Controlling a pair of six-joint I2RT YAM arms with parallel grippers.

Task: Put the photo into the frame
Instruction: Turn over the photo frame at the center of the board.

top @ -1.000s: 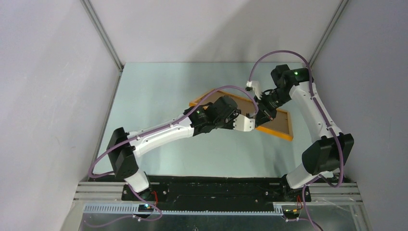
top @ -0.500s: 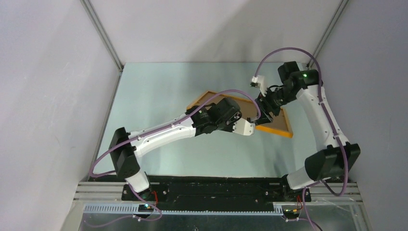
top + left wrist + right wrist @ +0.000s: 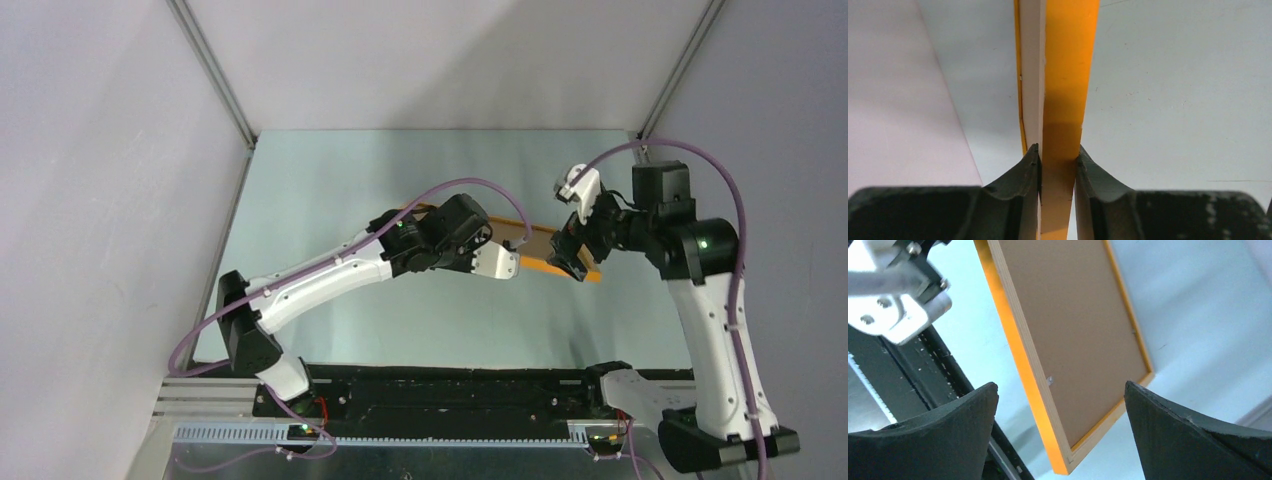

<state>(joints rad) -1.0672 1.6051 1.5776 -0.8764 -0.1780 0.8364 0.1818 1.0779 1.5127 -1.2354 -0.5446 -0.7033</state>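
**Frame [image 3: 1023,365] clamped by left end effector [image 3: 1058,154]; right end effector [image 3: 1060,387] released**

Two dark fingers [image 3: 1018,175] of the left arm pinch the orange rim from both sides, clenched tight on it. From above, the frame sits right of centre over the bench [image 3: 330,190], tilted steeply and seen nearly edge-on. The right arm's fingers are spread wide just beside the frame's right end, apart from it. That arm's camera shows the frame's back, filled by a brown backing board [image 3: 1073,330], across the upper middle of its picture.
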